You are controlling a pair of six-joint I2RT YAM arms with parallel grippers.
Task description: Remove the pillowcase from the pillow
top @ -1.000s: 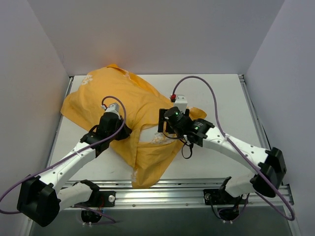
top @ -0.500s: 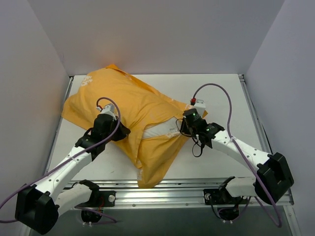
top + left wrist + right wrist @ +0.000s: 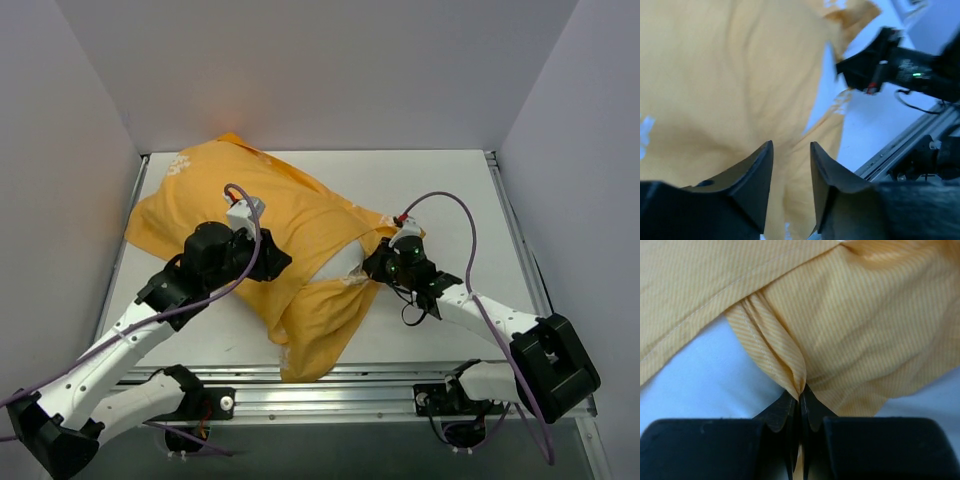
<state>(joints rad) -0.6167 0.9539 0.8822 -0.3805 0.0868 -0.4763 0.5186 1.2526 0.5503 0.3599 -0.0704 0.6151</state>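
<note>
Okay, early stage by our read. The pillowcase (image 3: 270, 205) lies bunched on the surface (image 3: 450, 190), and the pillow (image 3: 343, 262) is almost wholly inside it. We see only a white sliver at the gaping mouth, just beside the right jaws and off to the far side of the left jaws.

Right jaws: pressed together, pinching a gathered fold of the pillowcase hem at their tips; the wrist view shows this plainly.

Left jaws: spread with nothing between them, hanging over the orange body of the case. We can't tell if they touch the cloth.

Done so far, as we judge it: one grip at the mouth edge, and the mouth partly open.

Left to do: nearly everything. The case has to be drawn back along the pillow's whole length, likely with the pillow pinned or gripped by the other jaws, until the white pillow lies clear of the fabric. A loose flap trails on the near side, between both jaws.
</note>
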